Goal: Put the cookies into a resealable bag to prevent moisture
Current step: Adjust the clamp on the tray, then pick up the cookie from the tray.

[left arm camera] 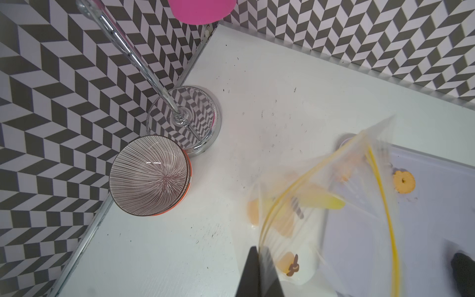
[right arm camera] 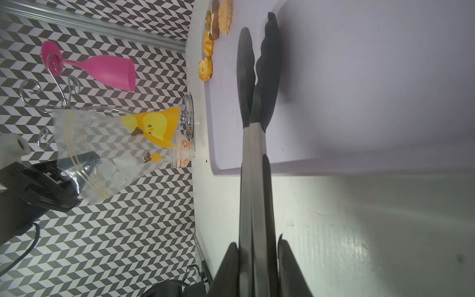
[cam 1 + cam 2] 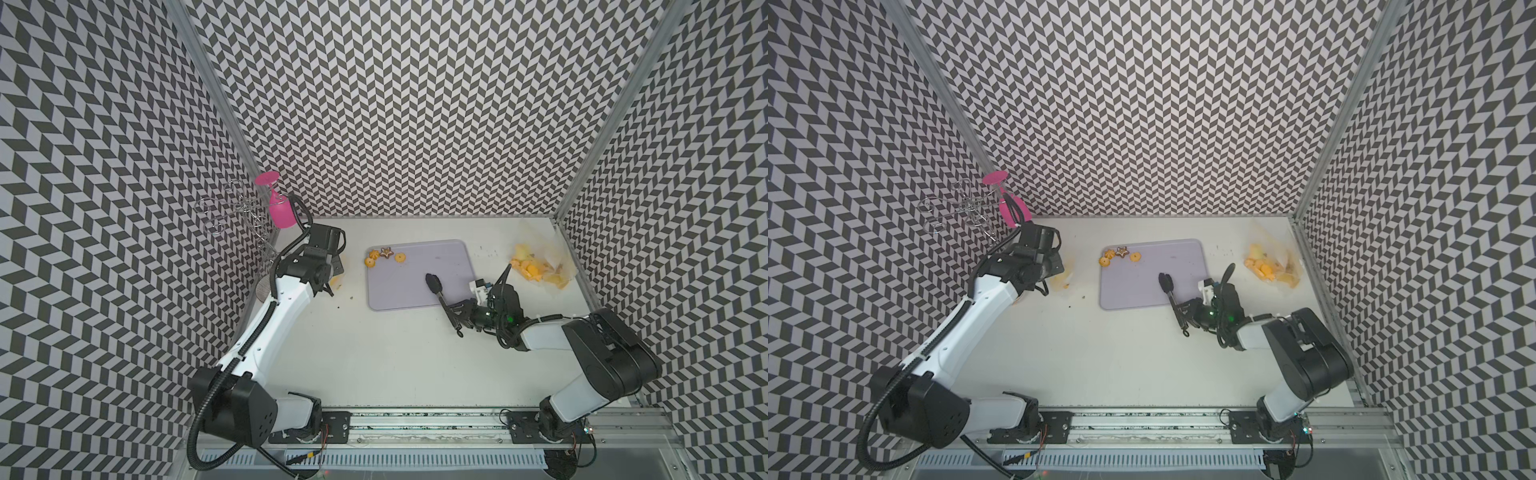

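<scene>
Found the right gripper [image 2: 257, 246] closest to the lens, clamped on the steel handles of the tongs [image 2: 250, 159]. Observed both black tong heads pressed together over the near part of the lilac tray [image 3: 453, 266], with nothing between them.

Found the left gripper [image 1: 258, 270] closed on the rim of the resealable bag [image 2: 115, 144], a clear pouch with yellow chick prints and a yellow zip line. Saw the bag hung just beside the tray's left edge, mouth gaping upward. Could not tell whether its bottom touched the table [image 3: 395, 365].

Counted four cookies [image 3: 387, 252] on the tray, clustered in the far left corner, near the bag and well apart from the tong heads. Could not make out any cookie inside the held bag; distinguished only printed chicks through the film.

Noted a second crumpled clear bag [image 3: 540, 268] near the right wall, with orange-yellow pieces in or on it. Could not separate cookies from print there.

Judged the task still at an early stage, going by the cookies on the tray and the empty-looking held bag. Left to do, by this reading:
- pick up each of the four cookies with the tongs;
- drop each into the open mouth;
- press the zip shut.
</scene>
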### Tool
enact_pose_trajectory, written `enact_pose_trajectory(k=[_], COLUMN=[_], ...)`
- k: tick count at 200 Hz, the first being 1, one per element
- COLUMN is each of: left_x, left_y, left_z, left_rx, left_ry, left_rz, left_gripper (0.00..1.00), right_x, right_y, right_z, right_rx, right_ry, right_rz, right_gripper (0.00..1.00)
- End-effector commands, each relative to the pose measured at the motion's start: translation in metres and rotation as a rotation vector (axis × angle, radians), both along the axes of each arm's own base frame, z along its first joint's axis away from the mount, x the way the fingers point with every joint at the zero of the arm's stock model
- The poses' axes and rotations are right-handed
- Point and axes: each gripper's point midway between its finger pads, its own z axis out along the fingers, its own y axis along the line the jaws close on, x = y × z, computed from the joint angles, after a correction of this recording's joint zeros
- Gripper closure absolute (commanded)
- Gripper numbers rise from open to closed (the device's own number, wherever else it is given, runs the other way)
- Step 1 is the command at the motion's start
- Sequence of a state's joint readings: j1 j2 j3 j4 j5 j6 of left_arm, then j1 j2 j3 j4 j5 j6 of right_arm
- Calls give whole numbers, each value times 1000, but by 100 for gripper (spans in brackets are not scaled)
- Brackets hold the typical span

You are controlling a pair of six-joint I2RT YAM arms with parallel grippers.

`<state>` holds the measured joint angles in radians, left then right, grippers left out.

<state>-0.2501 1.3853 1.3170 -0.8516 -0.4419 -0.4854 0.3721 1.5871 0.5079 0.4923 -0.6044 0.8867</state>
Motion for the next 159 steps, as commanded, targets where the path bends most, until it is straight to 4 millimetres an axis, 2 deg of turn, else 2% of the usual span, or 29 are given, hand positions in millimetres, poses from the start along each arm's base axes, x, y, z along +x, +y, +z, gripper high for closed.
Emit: enact_pose_trajectory(k=[1, 33, 42, 71, 93, 131, 159], left_x=[8, 23, 29, 47, 55, 69, 71], left_y=[15, 23, 18, -8, -16, -60, -60], left_z=[10, 6, -1, -39, -46, -61, -67], left_rx=[112, 312, 332, 327, 372, 122, 7], left_ry=[45, 158, 190, 305, 340, 289, 263], left_rz=[47, 102, 82, -21, -14, -163, -203], left_gripper=[100, 100, 100, 100, 100, 100, 100], right_x=[21, 37, 42, 54, 63, 71, 75], right_y=[0, 6, 8, 17, 13, 17, 31], right_z=[31, 57, 60, 69, 71, 60, 50], right_rx=[-191, -312, -364, -550, -613, -699, -783], right_ry=[-247, -427, -453, -527, -536, -552, -565], right_rz=[80, 159, 169, 169, 150, 231, 318], right_gripper=[100, 98, 97, 93, 89, 81, 77])
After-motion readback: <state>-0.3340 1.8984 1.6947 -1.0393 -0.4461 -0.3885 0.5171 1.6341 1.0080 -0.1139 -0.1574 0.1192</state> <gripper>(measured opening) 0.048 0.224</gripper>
